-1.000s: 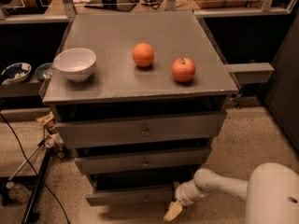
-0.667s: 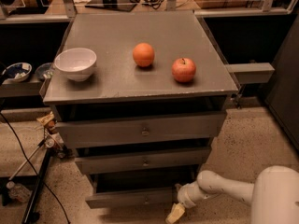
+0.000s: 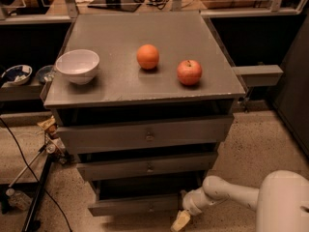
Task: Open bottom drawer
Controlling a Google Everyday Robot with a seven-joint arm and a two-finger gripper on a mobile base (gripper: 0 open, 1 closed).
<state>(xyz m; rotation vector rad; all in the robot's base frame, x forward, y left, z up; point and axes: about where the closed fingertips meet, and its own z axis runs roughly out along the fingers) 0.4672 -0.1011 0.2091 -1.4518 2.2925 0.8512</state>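
The bottom drawer [image 3: 130, 205] is the thin grey strip lowest on the grey cabinet [image 3: 145, 95], with a small knob at its middle and a dark gap above it. My gripper [image 3: 181, 220] hangs low at the drawer's right end, near the floor, at the tip of my white arm [image 3: 227, 195], which reaches in from the lower right. The gripper's yellowish tip is just below and right of the drawer front's corner. Whether it touches the drawer does not show.
On the cabinet top sit a white bowl [image 3: 77, 65], an orange [image 3: 147, 56] and a red apple [image 3: 189, 72]. The mid drawer [image 3: 147, 166] and top drawer [image 3: 145, 135] are above. Cables and a stand [image 3: 34, 197] lie on the floor at left.
My arm has shifted slightly to the right, with the gripper staying at the bottom drawer's right end. The drawer front has not visibly moved.
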